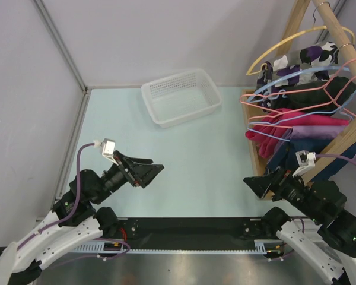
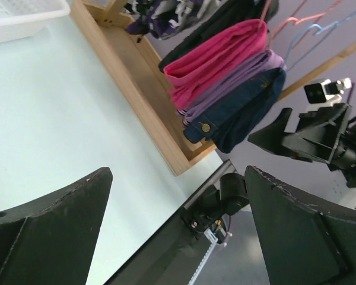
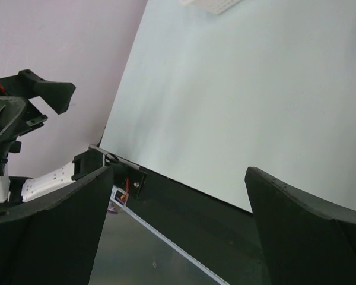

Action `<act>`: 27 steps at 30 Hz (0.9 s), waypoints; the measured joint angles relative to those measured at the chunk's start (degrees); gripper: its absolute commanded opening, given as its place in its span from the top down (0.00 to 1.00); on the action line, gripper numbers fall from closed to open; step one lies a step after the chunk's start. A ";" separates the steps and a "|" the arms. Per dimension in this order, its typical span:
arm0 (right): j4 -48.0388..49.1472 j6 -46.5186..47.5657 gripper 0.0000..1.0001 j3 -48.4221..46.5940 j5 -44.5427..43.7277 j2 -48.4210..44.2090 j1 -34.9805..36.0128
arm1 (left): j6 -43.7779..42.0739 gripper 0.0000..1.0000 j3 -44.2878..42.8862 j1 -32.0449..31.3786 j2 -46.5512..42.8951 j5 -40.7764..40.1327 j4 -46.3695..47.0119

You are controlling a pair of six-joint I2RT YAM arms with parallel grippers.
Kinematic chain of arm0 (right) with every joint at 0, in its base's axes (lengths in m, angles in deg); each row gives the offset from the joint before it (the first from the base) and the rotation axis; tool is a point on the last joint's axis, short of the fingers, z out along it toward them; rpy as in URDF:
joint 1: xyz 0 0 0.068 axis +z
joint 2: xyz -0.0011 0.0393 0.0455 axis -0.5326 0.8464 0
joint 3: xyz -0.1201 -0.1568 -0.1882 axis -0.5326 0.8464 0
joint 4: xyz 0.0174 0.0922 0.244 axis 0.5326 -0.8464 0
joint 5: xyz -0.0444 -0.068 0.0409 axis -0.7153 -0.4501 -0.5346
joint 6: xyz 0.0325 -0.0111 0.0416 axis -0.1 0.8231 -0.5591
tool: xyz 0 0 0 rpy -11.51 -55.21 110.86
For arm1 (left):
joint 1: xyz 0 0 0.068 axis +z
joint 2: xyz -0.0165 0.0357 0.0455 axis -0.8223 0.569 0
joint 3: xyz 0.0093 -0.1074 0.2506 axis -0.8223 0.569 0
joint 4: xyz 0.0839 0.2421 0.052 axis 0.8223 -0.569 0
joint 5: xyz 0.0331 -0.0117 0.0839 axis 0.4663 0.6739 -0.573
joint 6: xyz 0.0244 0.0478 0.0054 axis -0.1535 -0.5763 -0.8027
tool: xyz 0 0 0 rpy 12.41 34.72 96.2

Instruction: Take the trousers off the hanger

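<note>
Trousers [image 1: 318, 54] hang on the yellow hanger [image 1: 272, 48] at the far end of the wooden rack [image 1: 339, 138], on the table's right side, well apart from both arms. Both pincers stand with jaws fully apart and hold nothing: left gripper [image 1: 154, 167] high over the table [image 1: 184, 166], right gripper [image 1: 253, 184] just beside the rack's near end.

Hazards, largest item first:
- Rack: a hard sideways pull could shift or tip it.
- Pink garment [image 1: 302, 127] and navy garment [image 1: 285, 152]: these hang between the right gripper and the target (a direct reach risks snagging them).
- Blue hanger [image 1: 296, 76] and pink wire hangers [image 1: 296, 108]: they overlap the target hanger and may tangle or lift with it.
- Hanger: if unsecured, it may swing or unhook while the cloth is pulled.
</note>
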 measured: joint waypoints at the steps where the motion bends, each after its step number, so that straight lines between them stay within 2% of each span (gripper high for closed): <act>1: -0.48 0.07 0.00 -0.26 -0.39 0.00 0.00 | -0.04 0.00 0.00 0.00 -0.31 0.52 0.04; 8: -2.45 0.26 0.00 -6.36 -2.32 -1.90 0.44 | -1.77 0.00 -0.04 0.00 -0.39 4.37 0.20; 13: -1.57 -0.59 0.00 -9.49 -2.29 -4.50 4.24 | -2.60 0.00 -0.04 -0.02 0.68 5.49 0.70; 19: -4.20 1.62 0.00 -14.84 -0.74 3.50 6.82 | -3.04 0.00 -0.07 0.00 4.04 6.82 1.68; 22: -6.78 4.48 0.00 -19.37 1.07 9.84 4.61 | -3.04 0.00 -0.07 0.00 5.60 6.99 1.70; 27: -10.51 11.91 0.00 -28.61 9.05 20.59 -9.25 | -3.10 0.00 -0.70 0.00 7.72 7.85 1.66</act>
